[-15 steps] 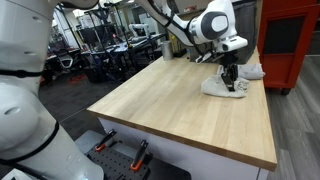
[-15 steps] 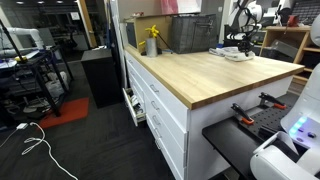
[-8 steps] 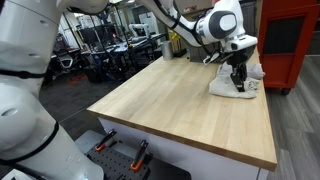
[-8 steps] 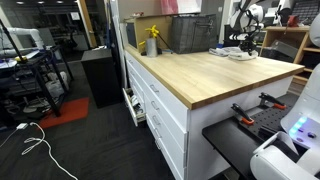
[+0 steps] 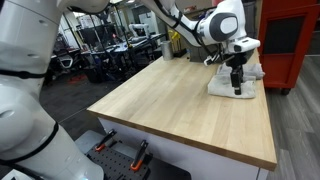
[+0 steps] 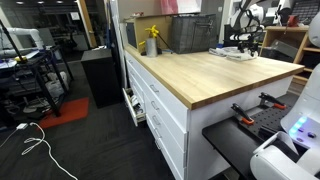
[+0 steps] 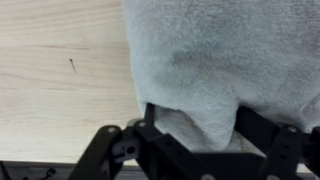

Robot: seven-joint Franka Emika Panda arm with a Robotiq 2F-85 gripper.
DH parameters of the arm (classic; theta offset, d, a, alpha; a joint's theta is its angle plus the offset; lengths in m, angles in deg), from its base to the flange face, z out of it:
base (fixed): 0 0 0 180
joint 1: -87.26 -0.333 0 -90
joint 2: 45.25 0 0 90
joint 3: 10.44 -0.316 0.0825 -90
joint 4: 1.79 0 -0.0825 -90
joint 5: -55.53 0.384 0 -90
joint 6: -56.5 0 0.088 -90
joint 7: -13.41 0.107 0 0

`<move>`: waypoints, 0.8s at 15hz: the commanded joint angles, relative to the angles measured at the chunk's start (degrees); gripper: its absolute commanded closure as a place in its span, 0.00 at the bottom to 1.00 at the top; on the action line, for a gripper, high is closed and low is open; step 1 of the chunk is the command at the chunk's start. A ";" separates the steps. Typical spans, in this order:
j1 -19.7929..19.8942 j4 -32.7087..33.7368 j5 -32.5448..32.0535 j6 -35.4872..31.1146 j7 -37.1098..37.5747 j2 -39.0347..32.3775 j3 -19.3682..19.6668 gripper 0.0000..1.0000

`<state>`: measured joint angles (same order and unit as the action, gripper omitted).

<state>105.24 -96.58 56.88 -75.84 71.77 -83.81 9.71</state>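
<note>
the gripper (image 5: 237,88) stands straight down over the towel (image 5: 222,84), a pale folded cloth lying at the far corner of the wooden table (image 5: 170,115), near the edge that faces the red cabinet (image 5: 290,40). in the wrist view the jaws look spread wide, one on each side of a soft lobe of the towel's (image 7: 220,60) near edge. the cloth sits between them and looks loose rather than pinched, so i'd call the gripper open, though the fingertips themselves are partly hidden by the fabric.

seen from the wrist, nearly all of the towel stretches away from the gripper toward the top of the picture and off to one side. its bulk therefore lies ahead of the fingers, not under the palm. bare wood (image 7: 60,80) shows along the other side of the cloth, which is the open room on the table. in an exterior view the table edge is close behind the towel, with a second pale bundle (image 5: 255,70) just beyond it, so there is little room that way
</note>
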 commanded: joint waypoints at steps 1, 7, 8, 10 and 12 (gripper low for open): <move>0.81 -4.95 3.61 0.51 -5.43 4.59 -1.91 0.00; 1.16 -11.01 9.05 -0.12 -11.06 10.05 -2.18 0.00; 1.22 -11.80 9.75 -0.38 -11.57 10.92 -2.12 0.00; 0.93 -14.47 10.37 -1.27 -11.32 13.45 -1.65 0.00; 0.72 -17.62 10.99 -1.84 -11.58 16.71 -1.53 0.00</move>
<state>105.78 -107.76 65.84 -76.15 62.88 -73.56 8.26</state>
